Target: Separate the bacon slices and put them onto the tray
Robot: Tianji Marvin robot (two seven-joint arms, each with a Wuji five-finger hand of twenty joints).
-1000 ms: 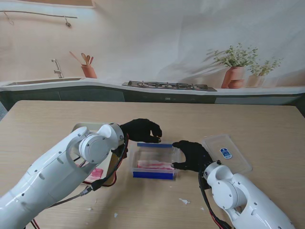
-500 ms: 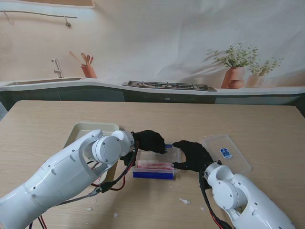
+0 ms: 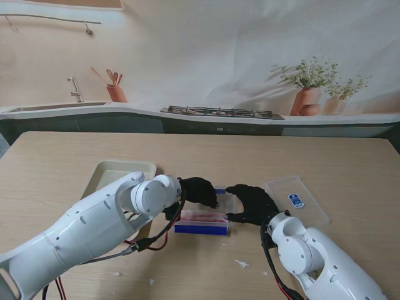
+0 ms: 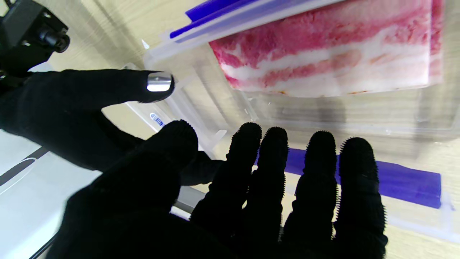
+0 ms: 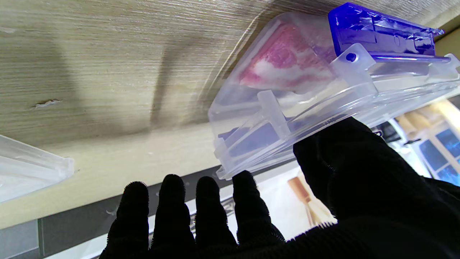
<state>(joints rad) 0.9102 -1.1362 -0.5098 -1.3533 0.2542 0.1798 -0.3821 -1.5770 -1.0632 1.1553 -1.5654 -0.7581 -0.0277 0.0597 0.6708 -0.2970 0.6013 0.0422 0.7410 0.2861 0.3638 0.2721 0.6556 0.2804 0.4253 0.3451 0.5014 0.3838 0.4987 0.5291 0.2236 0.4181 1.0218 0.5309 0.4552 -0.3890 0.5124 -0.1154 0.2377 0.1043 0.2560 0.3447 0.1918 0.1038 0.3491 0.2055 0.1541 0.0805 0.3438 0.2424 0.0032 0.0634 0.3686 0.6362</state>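
A clear container (image 3: 202, 220) with blue clips holds pink, white-streaked bacon slices (image 3: 203, 217), seen close in the left wrist view (image 4: 323, 50). My left hand (image 3: 199, 190) hovers over the container's far left rim, its fingers (image 4: 316, 162) straight and apart with nothing in them. My right hand (image 3: 251, 204) rests at the container's right end (image 5: 287, 108). Its thumb (image 5: 345, 151) presses on the rim, while its fingers (image 5: 201, 201) stay extended and do not wrap it. A pale tray (image 3: 119, 170) lies left of the container, partly behind my left arm.
The clear lid (image 3: 299, 200) with a blue sticker lies on the table to the right of my right hand. Small white scraps (image 3: 241, 264) lie on the wood nearer to me. The counter with a hob runs along the far edge.
My left hand has come nearer to me and lower, from beyond the container's far rim to over its far left part. The right hand and container have not moved.
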